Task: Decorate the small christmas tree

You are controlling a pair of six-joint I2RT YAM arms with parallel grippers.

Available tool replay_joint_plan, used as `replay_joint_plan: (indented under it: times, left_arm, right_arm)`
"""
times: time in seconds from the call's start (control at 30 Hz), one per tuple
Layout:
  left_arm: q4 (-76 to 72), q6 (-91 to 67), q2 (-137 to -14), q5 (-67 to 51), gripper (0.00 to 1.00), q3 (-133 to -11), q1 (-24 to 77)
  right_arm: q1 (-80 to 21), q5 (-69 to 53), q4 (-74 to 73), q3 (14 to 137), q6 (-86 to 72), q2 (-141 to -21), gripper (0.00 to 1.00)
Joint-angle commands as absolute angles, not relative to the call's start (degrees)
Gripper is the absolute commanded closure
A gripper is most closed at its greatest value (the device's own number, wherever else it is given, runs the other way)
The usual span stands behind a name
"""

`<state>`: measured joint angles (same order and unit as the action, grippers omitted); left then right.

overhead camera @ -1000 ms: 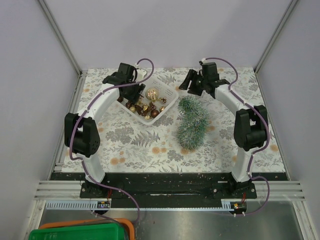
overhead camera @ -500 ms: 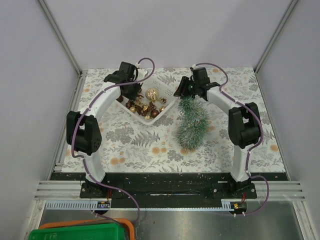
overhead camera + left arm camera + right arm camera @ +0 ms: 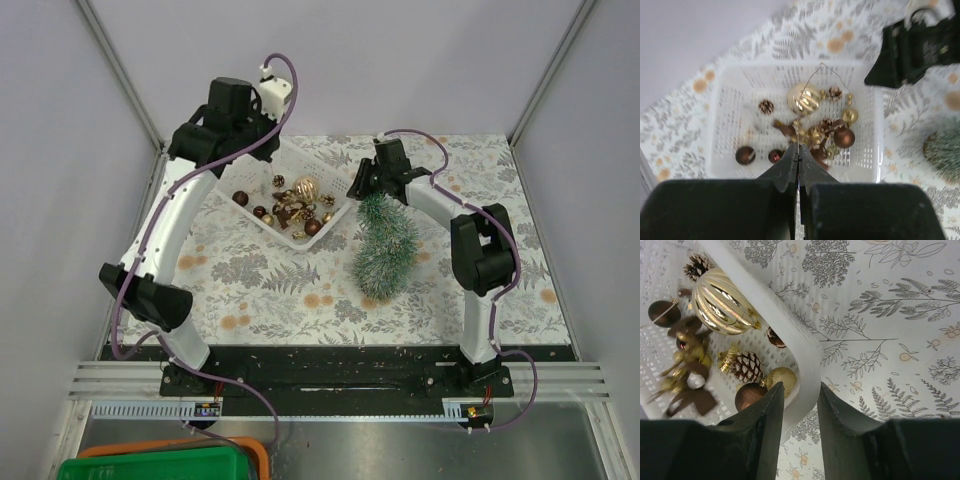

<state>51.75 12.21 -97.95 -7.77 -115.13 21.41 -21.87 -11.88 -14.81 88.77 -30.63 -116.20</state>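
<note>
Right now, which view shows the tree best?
Top external: the whole tree shows, right beside the basket. Left wrist catches only a blurred part of it at the frame's right edge. Right wrist shows none of it.

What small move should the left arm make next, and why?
Probably lift the left claw a little, straight up. It is shut on a thin thread that leads down among the ornaments in the white basket. The right claw straddles the basket's rim and may steady it while the ornament comes free.
</note>
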Motion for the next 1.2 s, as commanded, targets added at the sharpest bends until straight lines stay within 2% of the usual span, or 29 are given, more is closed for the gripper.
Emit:
replay_joint_plan:
  times: [0.0, 0.13, 0.23, 0.37, 0.67, 0.87, 1.17]
  left_arm:
    - [54.8, 12.1, -94.0, -8.5, 1.00, -122.9, 23.0]
    - [54.6, 12.8, -91.0, -7.5, 1.00, -125.2, 24.7]
    - [53.5, 13.1, -88.7, -7.5, 0.98, -125.2, 25.9]
    - [52.0, 14.3, -87.4, -5.7, 0.98, -124.6, 27.7]
    - [48.4, 16.4, -87.0, -1.9, 0.98, -125.9, 28.7]
    - [46.1, 16.8, -87.9, -0.4, 0.99, -125.7, 28.9]
    - [42.5, 16.6, -90.8, 2.7, 1.00, -125.7, 29.1]
  right_arm:
    - [-21.5, -2.9, -17.0, 86.9, -27.3, -113.8, 0.62]
    - [-19.9, -2.4, -17.6, 86.2, -26.7, -112.9, 0.62]
    - [-19.2, -3.3, -17.7, 86.6, -26.6, -112.0, 0.54]
    - [-19.2, -4.0, -17.8, 87.4, -25.4, -109.1, 0.37]
    - [-19.0, -3.8, -17.9, 91.3, -19.5, -99.2, 0.27]
    - [-18.8, -17.9, -14.0, 92.4, -15.6, -93.3, 0.21]
    - [-18.9, -36.0, -5.7, 86.1, -13.0, -89.3, 0.21]
